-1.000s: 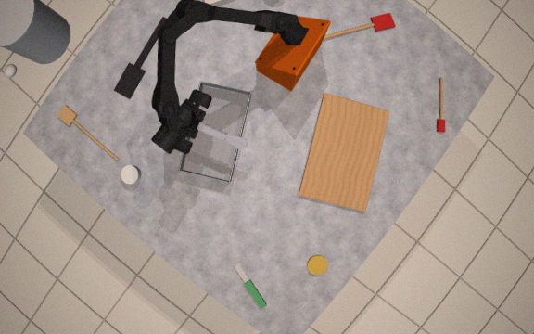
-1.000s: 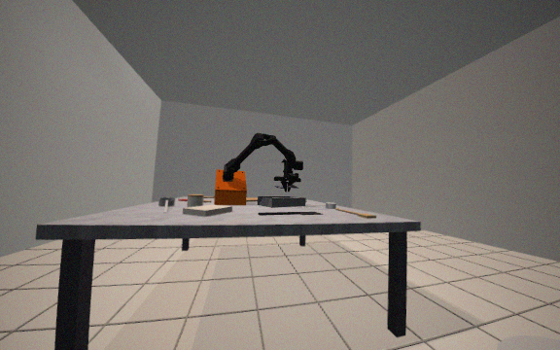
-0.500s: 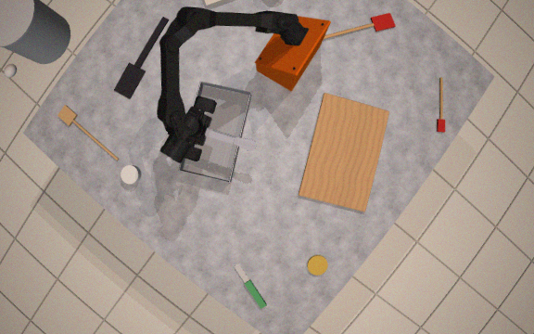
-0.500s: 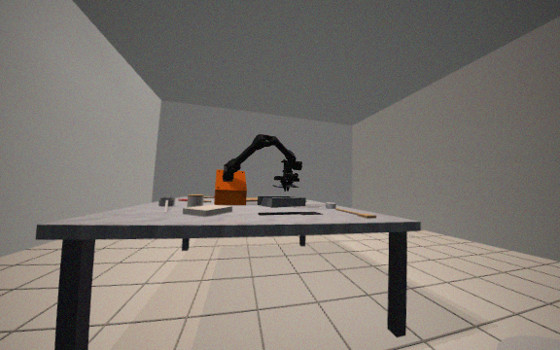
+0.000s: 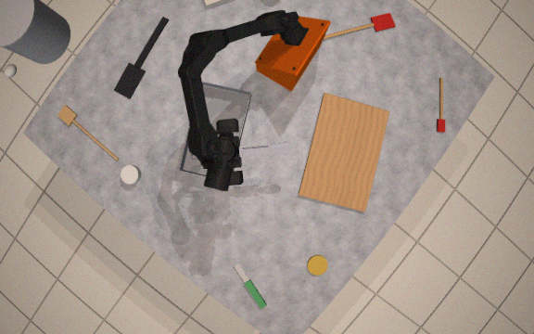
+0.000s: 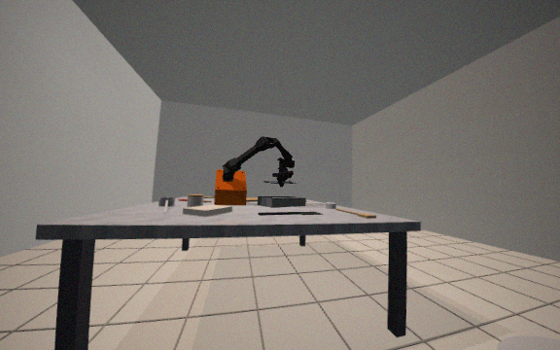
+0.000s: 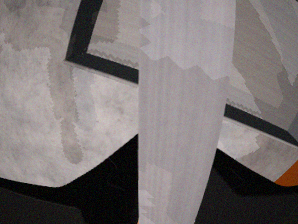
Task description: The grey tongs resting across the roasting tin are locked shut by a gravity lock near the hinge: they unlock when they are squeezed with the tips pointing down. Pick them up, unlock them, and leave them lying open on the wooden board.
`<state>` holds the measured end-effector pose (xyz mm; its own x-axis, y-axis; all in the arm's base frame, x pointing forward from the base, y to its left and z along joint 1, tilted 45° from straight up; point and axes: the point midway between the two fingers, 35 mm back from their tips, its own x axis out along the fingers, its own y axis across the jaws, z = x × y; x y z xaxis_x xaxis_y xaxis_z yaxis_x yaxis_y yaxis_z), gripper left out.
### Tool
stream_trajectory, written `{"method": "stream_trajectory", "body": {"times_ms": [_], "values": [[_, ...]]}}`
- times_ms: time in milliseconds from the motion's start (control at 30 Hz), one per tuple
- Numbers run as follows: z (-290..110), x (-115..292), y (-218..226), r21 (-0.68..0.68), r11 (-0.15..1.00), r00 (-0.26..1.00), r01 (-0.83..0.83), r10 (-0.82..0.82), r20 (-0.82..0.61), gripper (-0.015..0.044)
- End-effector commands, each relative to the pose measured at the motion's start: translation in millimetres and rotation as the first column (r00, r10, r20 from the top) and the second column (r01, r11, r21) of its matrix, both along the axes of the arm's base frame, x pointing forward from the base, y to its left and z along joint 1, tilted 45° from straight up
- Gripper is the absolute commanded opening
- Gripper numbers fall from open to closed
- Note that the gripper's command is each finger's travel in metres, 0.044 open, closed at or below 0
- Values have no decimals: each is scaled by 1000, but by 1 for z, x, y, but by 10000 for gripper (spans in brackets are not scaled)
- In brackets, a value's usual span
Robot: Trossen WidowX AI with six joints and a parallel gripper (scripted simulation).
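Observation:
My gripper (image 5: 224,173) (image 6: 281,182) is shut on the grey tongs (image 5: 267,147) (image 6: 280,183) (image 7: 180,110) and holds them in the air, roughly level, over the near end of the roasting tin (image 5: 247,98) (image 6: 282,200) (image 7: 81,35). In the wrist view the tongs fill the middle as one wide grey bar; their arms look closed together. The fingertips are hidden under the wrist in the top view. The wooden board (image 5: 346,153) (image 6: 207,210) lies flat to the right of the tin, with nothing on it.
The arm's orange base (image 5: 286,60) (image 6: 230,191) stands behind the tin. Around lie a black spatula (image 5: 142,57), a wooden spatula (image 5: 86,132), a white disc (image 5: 129,174), a yellow disc (image 5: 317,265), a green marker (image 5: 253,288) and two red spatulas (image 5: 380,22) (image 5: 440,109).

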<state>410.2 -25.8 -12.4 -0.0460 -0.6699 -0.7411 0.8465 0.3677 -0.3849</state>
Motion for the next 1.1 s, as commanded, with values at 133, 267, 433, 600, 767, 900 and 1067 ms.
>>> {"method": "stream_trajectory", "body": {"times_ms": [133,267,433,600,767,900,1067], "values": [[-34,-5,63,14,987,977,-160,160,-137,-150],[-52,-12,89,19,973,952,-228,228,-204,-150],[-62,-18,105,22,963,933,-268,265,-243,-150],[-67,-21,112,32,957,923,-288,286,-259,-150],[-83,-32,135,63,932,881,-356,357,-309,-150],[-101,-48,160,108,899,823,-425,433,-368,-150],[-124,-72,190,165,848,734,-504,521,-437,-150]]}}
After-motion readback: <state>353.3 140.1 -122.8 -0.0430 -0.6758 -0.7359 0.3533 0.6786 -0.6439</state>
